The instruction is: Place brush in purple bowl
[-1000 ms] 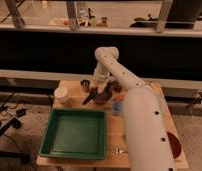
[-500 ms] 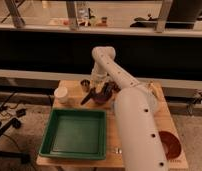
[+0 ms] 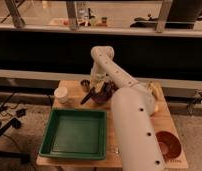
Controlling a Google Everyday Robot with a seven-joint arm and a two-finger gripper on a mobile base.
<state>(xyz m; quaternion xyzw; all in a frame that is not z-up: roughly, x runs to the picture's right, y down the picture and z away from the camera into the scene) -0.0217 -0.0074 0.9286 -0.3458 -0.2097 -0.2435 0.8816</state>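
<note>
Gripper [image 3: 100,88] at the end of the smooth white arm hangs over the round dark purple bowl [image 3: 105,95], fingers hidden (grip impossible to judge). Slender black stick-like brush [image 3: 87,96] slants from the bowl's left rim toward the wooden table [image 3: 164,120], near a small white cup [image 3: 61,94] and green rectangular plastic tray [image 3: 75,135].

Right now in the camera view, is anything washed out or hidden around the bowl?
Camera view: the white arm is brightly lit and fills the foreground, hiding much of the table; the gripper above the purple bowl is a pale smear, and the brush is only a thin dark line at the bowl's left rim; the green tray reads clearly.
</note>
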